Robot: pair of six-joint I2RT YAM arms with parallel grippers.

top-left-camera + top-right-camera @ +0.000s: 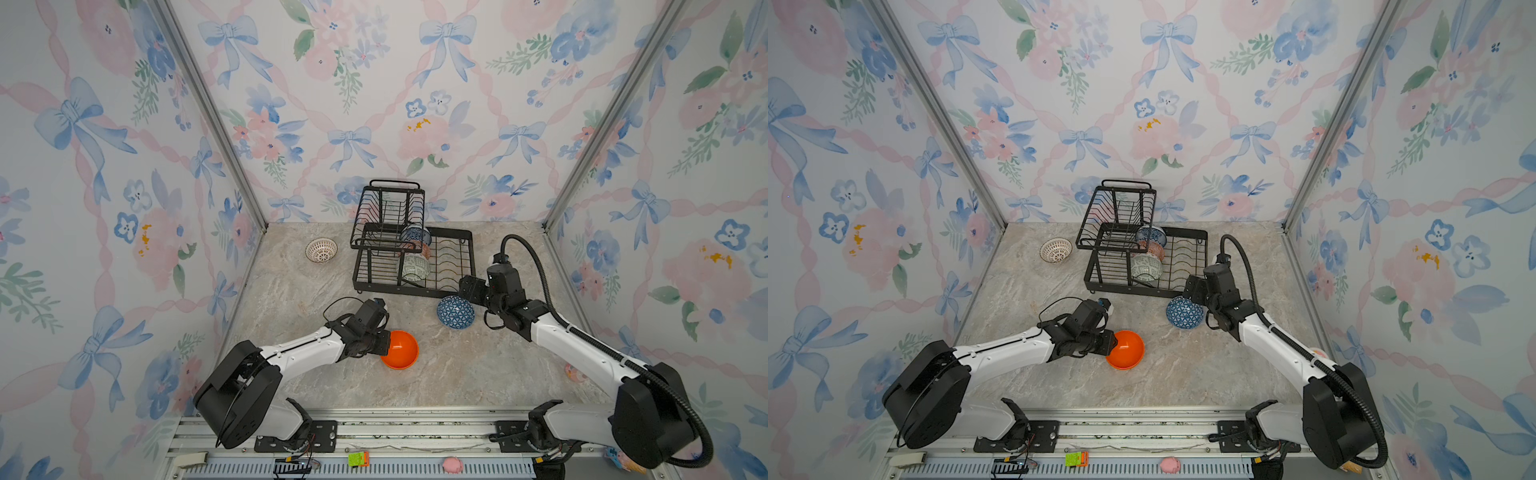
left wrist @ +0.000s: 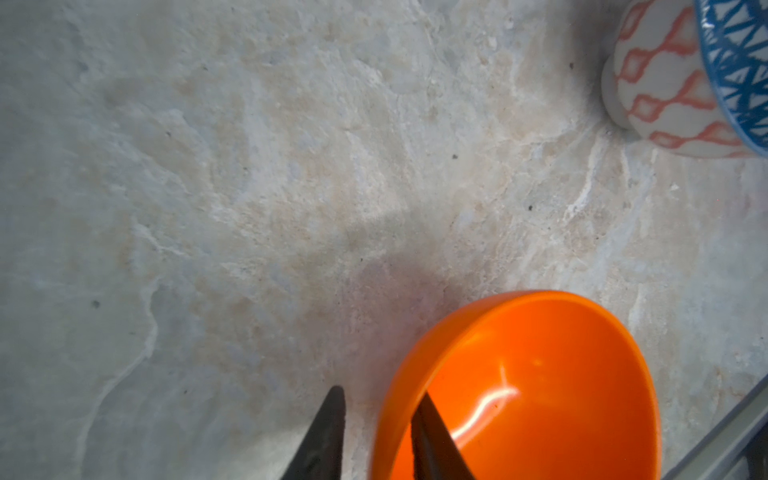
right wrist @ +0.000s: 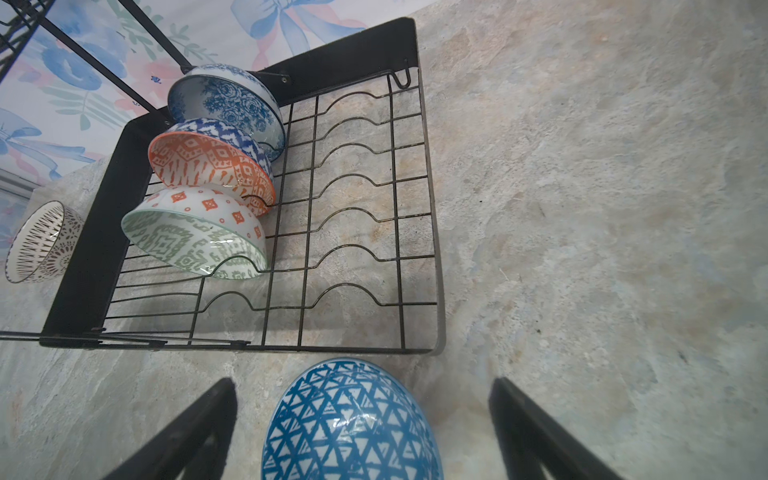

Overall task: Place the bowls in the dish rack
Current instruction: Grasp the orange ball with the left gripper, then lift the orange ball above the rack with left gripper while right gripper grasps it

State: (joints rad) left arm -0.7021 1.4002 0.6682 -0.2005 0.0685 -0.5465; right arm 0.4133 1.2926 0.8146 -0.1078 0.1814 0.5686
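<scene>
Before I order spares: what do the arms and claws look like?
Both arms have white link shells, black joints and bulky rounded black base housings. The left arm carries a thin black wire loop at its wrist; the right arm a thick ribbed black hose. The left claw and right claw each have two plain black tapered fingers.

A beige-grey marble-patterned tabletop (image 1: 457, 374) lay beneath the left gripper (image 1: 385, 344) and the right gripper (image 1: 465, 291). Bow-and-flower printed wallpaper panels (image 1: 374, 104) stood beyond both. At the near edge, on a ribbed aluminium rail (image 1: 415, 469), sat a small green-and-orange block (image 1: 358, 459) and a pink pig-shaped toy (image 1: 452, 464).
</scene>
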